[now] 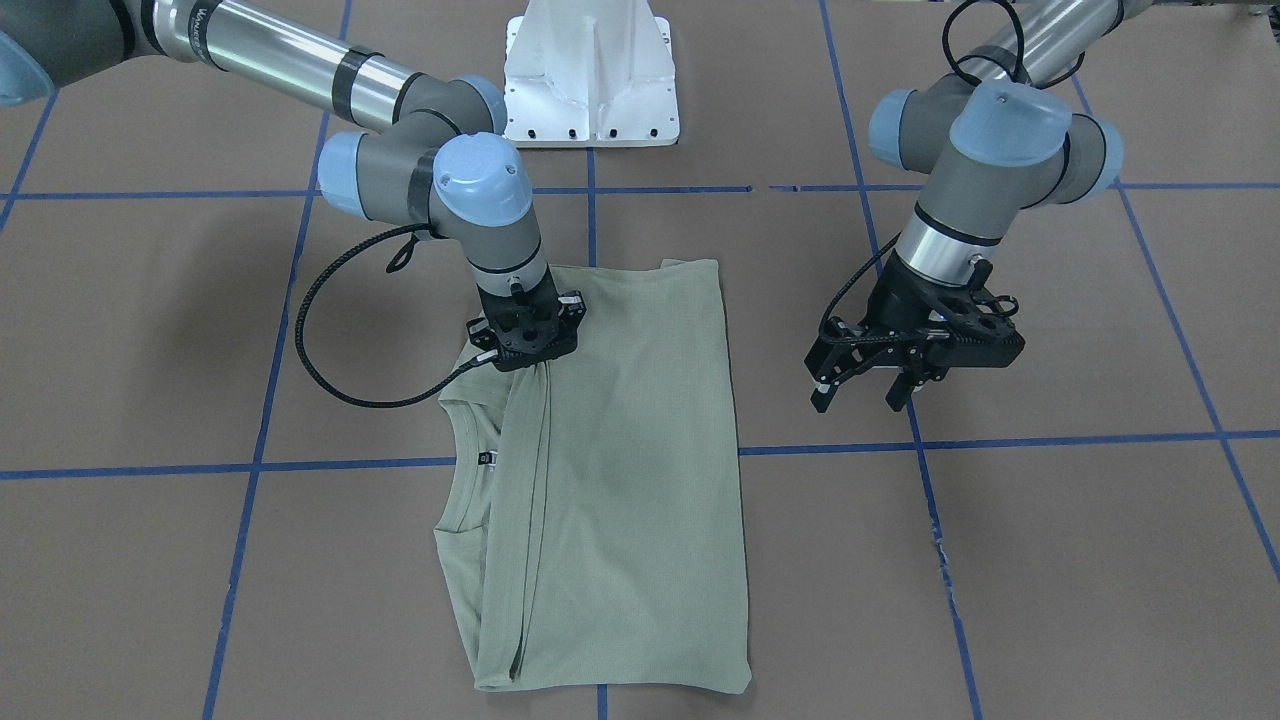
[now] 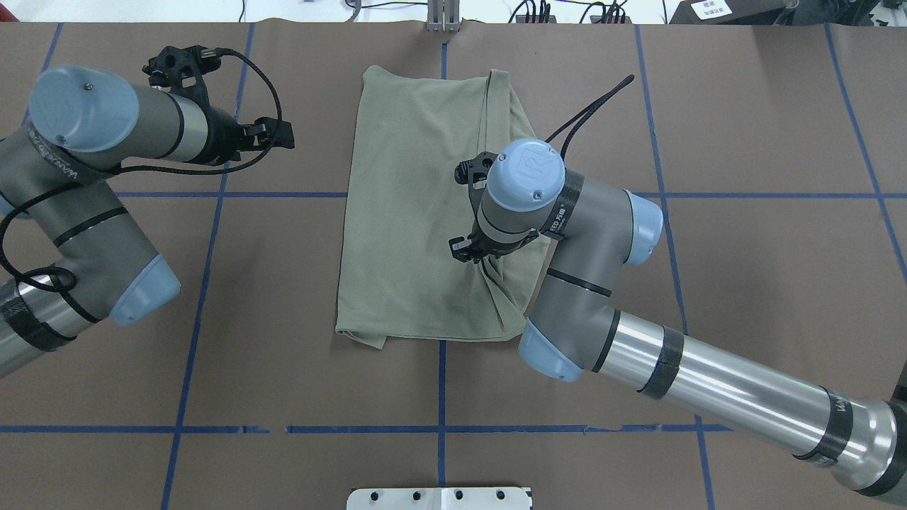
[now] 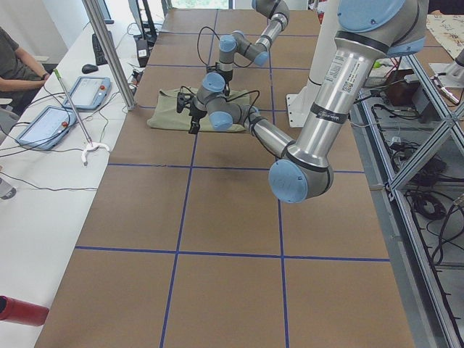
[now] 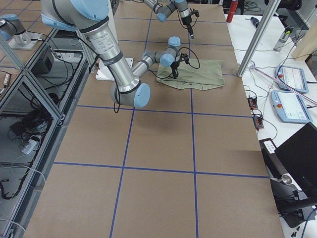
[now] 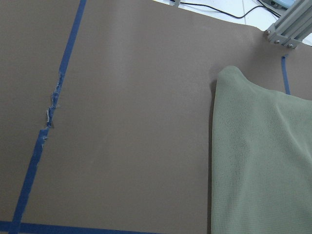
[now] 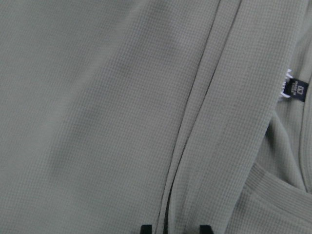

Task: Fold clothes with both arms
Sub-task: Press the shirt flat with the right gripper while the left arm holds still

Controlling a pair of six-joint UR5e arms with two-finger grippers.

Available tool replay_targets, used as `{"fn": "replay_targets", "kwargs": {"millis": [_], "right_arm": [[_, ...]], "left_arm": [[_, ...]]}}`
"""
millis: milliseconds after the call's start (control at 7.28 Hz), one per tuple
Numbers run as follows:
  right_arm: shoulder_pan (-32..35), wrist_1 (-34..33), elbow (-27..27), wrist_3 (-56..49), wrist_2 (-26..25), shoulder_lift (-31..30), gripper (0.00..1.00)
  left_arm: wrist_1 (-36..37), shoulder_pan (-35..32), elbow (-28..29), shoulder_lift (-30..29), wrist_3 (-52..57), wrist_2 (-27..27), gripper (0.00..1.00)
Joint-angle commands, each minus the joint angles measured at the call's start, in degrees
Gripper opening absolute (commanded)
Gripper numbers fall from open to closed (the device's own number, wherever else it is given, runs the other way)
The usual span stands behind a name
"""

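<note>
The pale sage-green shirt (image 1: 630, 450) lies on the brown table, folded lengthwise, its ribbed neck and dark label (image 1: 486, 459) showing under the folded-over side. My right gripper (image 1: 525, 345) points straight down onto the fold's edge near the collar end. In the right wrist view its fingertips (image 6: 146, 228) stand apart with flat fabric and the crease between them, so it is open. My left gripper (image 1: 857, 400) hovers open above bare table beside the shirt's (image 2: 411, 212) other long edge, holding nothing. The left wrist view shows only a corner of the shirt (image 5: 263, 161).
Blue tape lines (image 1: 1000, 440) grid the tabletop. The white pedestal base (image 1: 590, 75) stands at the robot's side. A metal post (image 3: 109, 51), two tablets (image 3: 87, 90) and a seated person (image 3: 14, 61) are by the side bench.
</note>
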Motion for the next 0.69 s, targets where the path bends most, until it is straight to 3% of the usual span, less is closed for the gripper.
{"fn": "replay_targets", "kwargs": {"millis": [0, 549], "right_arm": [[0.3, 0.0, 0.4, -0.5, -0.3, -0.3, 0.45], [-0.5, 0.4, 0.3, -1.0, -0.7, 0.3, 0.45]], "left_arm": [[0.0, 0.0, 0.0, 0.0, 0.0, 0.0, 1.0], [0.0, -0.1, 0.2, 0.0, 0.0, 0.1, 1.0]]}}
